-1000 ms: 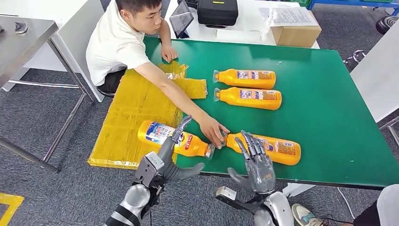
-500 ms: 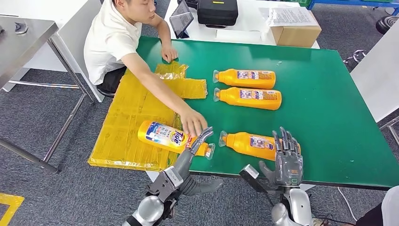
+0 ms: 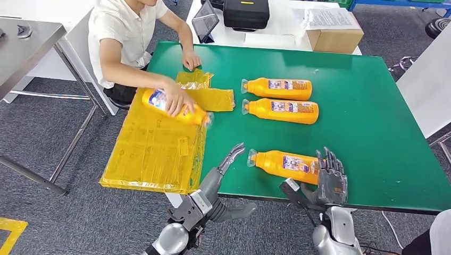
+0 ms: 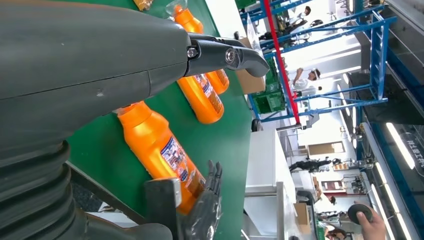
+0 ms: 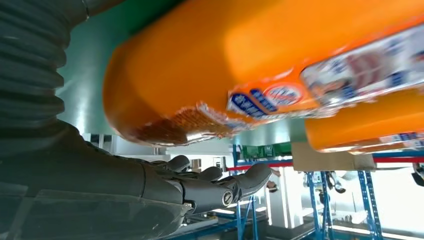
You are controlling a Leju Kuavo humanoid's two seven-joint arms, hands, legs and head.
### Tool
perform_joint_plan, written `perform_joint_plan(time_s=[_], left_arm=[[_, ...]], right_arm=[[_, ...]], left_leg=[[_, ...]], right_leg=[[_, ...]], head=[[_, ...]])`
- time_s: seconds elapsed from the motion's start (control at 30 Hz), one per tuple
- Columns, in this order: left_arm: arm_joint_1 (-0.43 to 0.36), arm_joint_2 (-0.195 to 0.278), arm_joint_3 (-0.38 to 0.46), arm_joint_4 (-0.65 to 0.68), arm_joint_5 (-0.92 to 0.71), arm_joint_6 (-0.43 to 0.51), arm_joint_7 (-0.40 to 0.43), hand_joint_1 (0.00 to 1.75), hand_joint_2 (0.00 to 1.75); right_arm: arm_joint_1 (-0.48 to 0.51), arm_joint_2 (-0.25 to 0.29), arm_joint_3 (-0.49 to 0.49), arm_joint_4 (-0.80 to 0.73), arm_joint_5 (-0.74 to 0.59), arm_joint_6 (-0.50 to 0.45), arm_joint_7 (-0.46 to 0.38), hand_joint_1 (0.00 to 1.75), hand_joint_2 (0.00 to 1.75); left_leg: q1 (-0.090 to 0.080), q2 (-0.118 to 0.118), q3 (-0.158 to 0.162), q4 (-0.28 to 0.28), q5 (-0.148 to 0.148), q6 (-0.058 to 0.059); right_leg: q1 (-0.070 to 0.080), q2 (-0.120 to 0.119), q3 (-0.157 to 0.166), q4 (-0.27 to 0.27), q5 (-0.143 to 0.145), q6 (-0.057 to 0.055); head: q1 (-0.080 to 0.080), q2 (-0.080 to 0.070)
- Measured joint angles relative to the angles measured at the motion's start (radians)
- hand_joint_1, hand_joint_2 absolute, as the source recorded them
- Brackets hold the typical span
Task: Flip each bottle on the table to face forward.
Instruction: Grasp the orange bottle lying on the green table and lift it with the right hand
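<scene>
Three orange bottles lie on their sides on the green table (image 3: 372, 117), caps to the left: a far bottle (image 3: 276, 88), a middle bottle (image 3: 281, 110) and a near bottle (image 3: 282, 164) by the front edge. My right hand (image 3: 331, 180) stands at the near bottle's base end with fingers spread and pointing forward, holding nothing; the right wrist view has that base (image 5: 240, 60) close above the stretched fingers (image 5: 220, 187). My left hand (image 3: 220, 178) is open at the front edge, left of the near bottle's cap. A person holds a fourth bottle (image 3: 175, 108) above the yellow sheet.
A yellow sheet (image 3: 154, 149) overhangs the table's left side. The person sits at the far left corner, one hand (image 3: 190, 59) on the table. Behind the table stand a cardboard box (image 3: 334, 37), a black case (image 3: 245, 13) and a tablet (image 3: 205, 24).
The person lifted the labelled bottle from the front left and carried it toward the far left. My right hand slid right to the near bottle's base; my left hand shifted right.
</scene>
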Motion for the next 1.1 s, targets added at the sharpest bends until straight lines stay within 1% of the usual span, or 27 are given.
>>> perform_joint_plan(time_s=[0.1,0.23,0.43,0.47,0.57,0.6,0.63,0.77,0.93,1.1], left_arm=[[-0.001,0.000,-0.004,0.000,0.000,0.000,0.000,0.00,1.75],[-0.002,0.000,-0.012,0.000,0.000,0.000,0.000,0.00,1.75],[-0.004,0.000,-0.018,0.000,0.000,0.001,0.000,0.00,1.75],[-0.004,0.000,-0.018,0.000,0.000,0.002,0.000,0.00,1.75],[-0.004,0.001,-0.019,0.000,0.000,0.003,0.001,0.00,1.75],[-0.004,0.001,-0.019,0.000,0.001,0.003,0.002,0.00,1.75],[-0.005,0.002,-0.019,0.000,0.001,0.003,0.002,0.00,1.75],[-0.005,0.003,-0.019,0.000,0.005,0.003,0.005,0.00,1.75],[-0.005,0.003,-0.019,0.000,0.008,0.002,0.006,0.00,1.75],[-0.009,0.003,-0.019,0.000,0.010,0.000,0.006,0.00,1.75]], right_arm=[[-0.028,-0.015,0.002,0.043,-0.033,-0.001,-0.021,0.00,1.75],[-0.068,-0.021,0.002,0.120,-0.071,-0.002,-0.048,0.00,1.75],[-0.108,-0.022,0.004,0.188,-0.075,-0.003,-0.039,0.00,1.75],[-0.114,-0.022,0.005,0.199,-0.072,-0.003,-0.032,0.06,1.75],[-0.131,-0.023,0.010,0.229,-0.069,-0.003,-0.017,1.29,1.75],[-0.136,-0.024,0.012,0.242,-0.072,-0.001,-0.017,1.64,1.75],[-0.142,-0.025,0.015,0.257,-0.078,0.002,-0.016,1.64,1.75],[-0.164,-0.035,0.024,0.304,-0.102,0.018,-0.019,1.75,1.75],[-0.184,-0.048,0.031,0.343,-0.135,0.055,-0.027,1.75,1.75],[-0.191,-0.056,0.036,0.365,-0.172,0.074,-0.070,1.75,1.75]], left_leg=[[0.000,0.000,0.000,0.000,0.000,0.000],[0.000,0.001,0.002,0.000,0.000,0.000],[0.000,0.001,0.006,0.000,0.000,0.000],[0.000,0.002,0.006,0.000,0.000,0.000],[0.000,0.003,0.008,0.000,0.000,0.000],[0.000,0.003,0.009,0.000,0.000,0.000],[0.000,0.003,0.010,0.000,0.000,0.000],[0.000,0.003,0.013,0.000,0.000,0.001],[0.000,0.004,0.017,0.000,-0.001,0.002],[0.000,0.004,0.019,0.000,-0.002,0.002]], right_leg=[[0.000,0.000,0.000,0.000,0.000,0.000],[0.000,0.000,0.001,0.000,0.000,0.000],[0.000,0.001,0.004,0.000,0.000,0.000],[0.000,0.001,0.004,0.000,0.000,0.000],[0.000,0.001,0.006,-0.001,0.000,0.000],[0.000,0.001,0.006,-0.001,0.000,0.000],[0.000,0.001,0.007,-0.001,0.000,0.000],[0.000,0.001,0.005,-0.001,0.001,0.000],[0.000,0.002,0.004,-0.002,0.000,0.001],[0.000,0.002,0.006,-0.002,0.000,0.001]], head=[[0.000,0.000],[0.000,0.000],[0.000,0.000],[0.000,0.000],[0.000,0.000],[0.000,0.000],[0.000,0.000],[0.000,0.000],[0.000,0.000],[0.000,0.000]])
